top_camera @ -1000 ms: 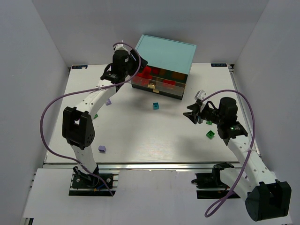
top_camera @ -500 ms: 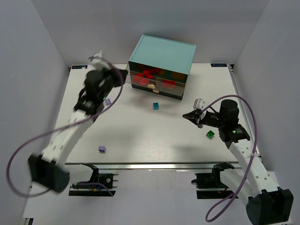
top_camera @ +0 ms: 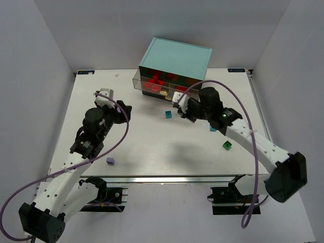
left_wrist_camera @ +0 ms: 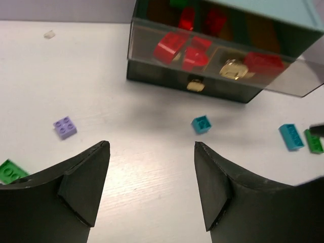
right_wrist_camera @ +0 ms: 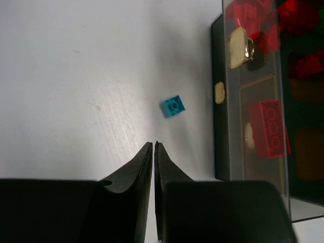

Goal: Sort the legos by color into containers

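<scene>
Our left fingers stand wide and empty above the table, we think ready for the loose teal brick lying before the cabinet. The right fingers are pressed together, holding nothing. The top drawer is out with red bricks inside, probably to receive more; we can read no writing.

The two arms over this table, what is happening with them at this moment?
Two robot arms are sorting toy bricks by color into a cabinet. Neither holds anything: the left gripper is open, the right gripper is shut and empty, near a teal brick. Red bricks sit in a pulled-out drawer; others lie loose.
</scene>
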Robot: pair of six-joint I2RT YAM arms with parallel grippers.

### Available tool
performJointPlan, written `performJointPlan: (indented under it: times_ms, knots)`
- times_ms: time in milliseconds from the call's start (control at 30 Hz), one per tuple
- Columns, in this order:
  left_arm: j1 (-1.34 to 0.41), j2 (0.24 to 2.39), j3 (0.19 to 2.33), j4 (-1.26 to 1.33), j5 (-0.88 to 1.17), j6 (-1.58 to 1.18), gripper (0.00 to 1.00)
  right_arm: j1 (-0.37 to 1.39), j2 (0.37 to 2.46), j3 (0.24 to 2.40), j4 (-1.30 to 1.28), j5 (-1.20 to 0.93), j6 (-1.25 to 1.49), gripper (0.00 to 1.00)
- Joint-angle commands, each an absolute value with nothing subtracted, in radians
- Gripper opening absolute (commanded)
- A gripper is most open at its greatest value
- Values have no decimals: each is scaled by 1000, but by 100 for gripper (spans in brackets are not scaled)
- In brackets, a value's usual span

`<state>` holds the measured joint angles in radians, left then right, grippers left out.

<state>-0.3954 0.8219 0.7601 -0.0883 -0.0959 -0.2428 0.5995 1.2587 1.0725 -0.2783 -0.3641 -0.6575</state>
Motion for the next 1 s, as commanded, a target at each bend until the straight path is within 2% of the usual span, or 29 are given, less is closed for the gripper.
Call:
performJointPlan:
  times_ms: [0, 300, 633, 967]
  knots:
    - [-399, 761, 759, -140, -135, -184, 77, 647, 1354, 1173, -295, -83, -661, 11]
    - [-399, 687, 741, -138, -248, -178, 78, 692, 1571, 1333, -178, 188, -667, 13]
    - [-399, 689, 750, -147, -258, -189, 79, 683, 1678, 1377, -57, 319, -718, 13]
    - [-399, 701, 749, -152, -272, -190, 80, 630, 1787, 1512, -69, 374, -730, 10]
